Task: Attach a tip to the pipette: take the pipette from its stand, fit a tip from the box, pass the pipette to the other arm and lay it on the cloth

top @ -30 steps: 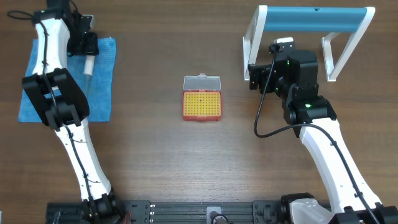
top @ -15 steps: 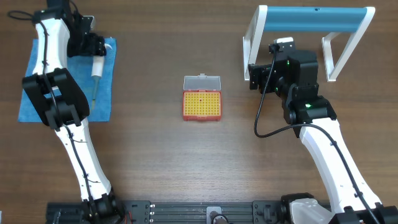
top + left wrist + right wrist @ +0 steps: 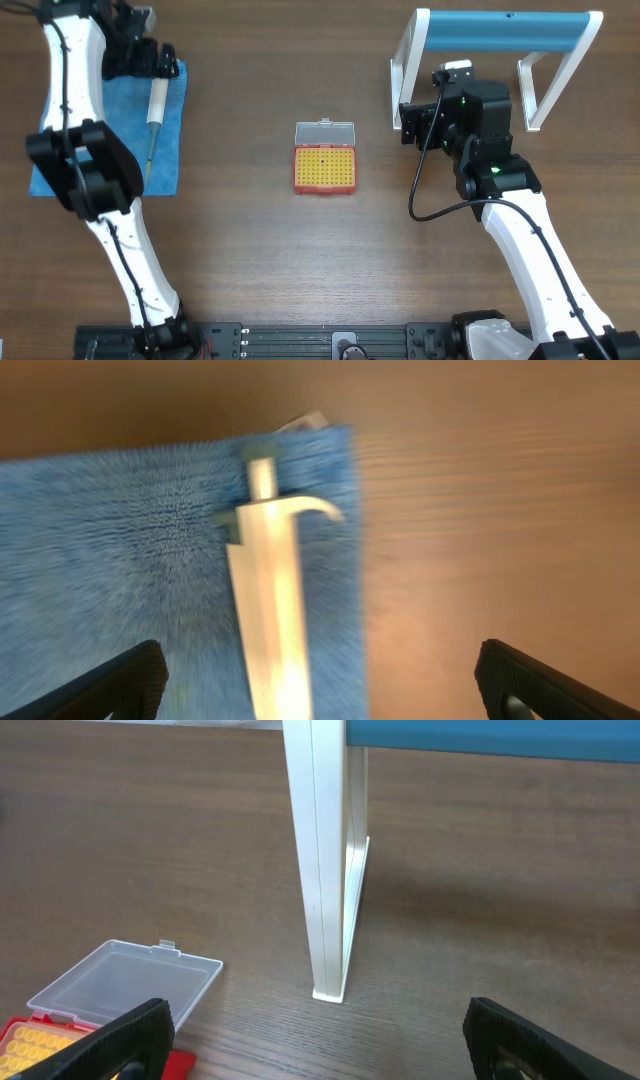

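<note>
I see the pipette (image 3: 155, 115) lying on the cloth (image 3: 168, 165) at ten o'clock, left jaws wide open above it; right jaws open by the stand (image 3: 505, 30) at two.

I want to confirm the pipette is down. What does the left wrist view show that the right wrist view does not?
Only the left wrist view: the pipette lying on the blue cloth, near its edge. Only the right wrist view: the stand, white leg and blue bar, and the tip box, lid open. Both: the wooden table; the left gripper and right gripper each stand open.
</note>
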Motion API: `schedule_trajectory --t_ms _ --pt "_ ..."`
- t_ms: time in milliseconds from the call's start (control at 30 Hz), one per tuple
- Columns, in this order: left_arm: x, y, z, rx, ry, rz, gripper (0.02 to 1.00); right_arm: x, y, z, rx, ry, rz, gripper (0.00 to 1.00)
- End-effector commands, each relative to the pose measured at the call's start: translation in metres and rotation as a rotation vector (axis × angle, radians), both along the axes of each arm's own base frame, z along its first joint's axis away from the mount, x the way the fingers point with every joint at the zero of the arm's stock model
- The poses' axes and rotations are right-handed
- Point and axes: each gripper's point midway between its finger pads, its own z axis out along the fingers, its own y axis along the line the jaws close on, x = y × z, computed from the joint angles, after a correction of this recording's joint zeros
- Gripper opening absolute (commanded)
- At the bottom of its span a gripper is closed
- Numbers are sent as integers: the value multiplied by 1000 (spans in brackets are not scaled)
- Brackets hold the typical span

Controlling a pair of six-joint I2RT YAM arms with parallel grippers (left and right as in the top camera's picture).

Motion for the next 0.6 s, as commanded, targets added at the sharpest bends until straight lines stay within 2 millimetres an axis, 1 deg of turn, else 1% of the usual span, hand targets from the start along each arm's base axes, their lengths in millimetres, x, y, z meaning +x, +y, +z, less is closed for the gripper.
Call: schedule_trajectory --t_ms 33,100,133,233,267,300,400,433,500,600 --pt "-15 -27 115 23 -197 -46 998 1 4 5 -1 -14 16 945" --pt "-30 -32 151 48 -248 -52 998 1 4 4 -1 -13 16 947" --pt "-42 -34 172 71 -276 -50 998 1 4 5 -1 -14 16 945" --pt "-73 -39 222 118 -353 -46 998 1 4 5 -1 -14 16 947" --pt "-91 -41 249 139 -407 -40 998 1 4 4 -1 -13 16 945" --pt "-102 -43 262 145 -434 -40 996 1 4 5 -1 -14 16 945" --pt "-141 -51 295 156 -487 -38 998 1 4 4 -1 -13 16 945" --pt "-153 -53 301 157 -494 -38 998 1 4 5 -1 -14 16 945" --pt "-188 -60 317 161 -512 -38 998 1 4 5 -1 -14 16 945" --pt "-220 -66 342 179 -594 -35 998 1 4 5 -1 -14 16 945"
